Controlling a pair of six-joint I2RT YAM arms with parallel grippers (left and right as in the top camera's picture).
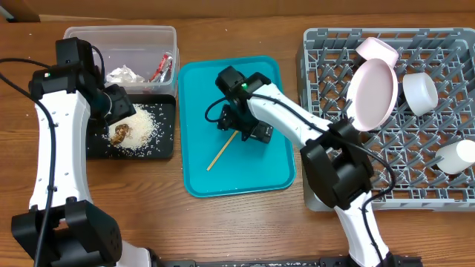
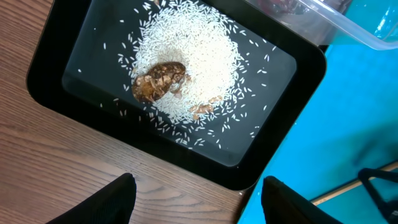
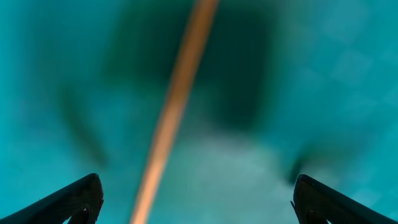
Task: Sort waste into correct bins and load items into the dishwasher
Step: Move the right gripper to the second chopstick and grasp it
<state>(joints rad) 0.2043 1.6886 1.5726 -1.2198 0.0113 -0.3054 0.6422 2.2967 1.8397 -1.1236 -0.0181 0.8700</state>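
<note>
A wooden chopstick (image 1: 221,153) lies on the teal tray (image 1: 274,174); it shows blurred in the right wrist view (image 3: 171,112). My right gripper (image 1: 241,126) is open, low over the tray, its fingers (image 3: 196,193) either side of the chopstick. My left gripper (image 1: 119,104) is open and empty over the black tray (image 1: 167,144); its fingertips (image 2: 196,196) hang well above the tray. White rice (image 2: 193,62) and a brown scrap (image 2: 158,81) lie in it. The clear tub (image 1: 119,33) holds white paper (image 1: 126,74) and a red-and-white wrapper (image 1: 161,67).
The grey dish rack (image 1: 326,44) at the right holds a pale pink plate (image 1: 371,93) on edge, bowls (image 1: 419,93) and a cup (image 1: 456,157). A corner of the clear tub (image 2: 348,25) and the teal tray (image 2: 348,112) show in the left wrist view.
</note>
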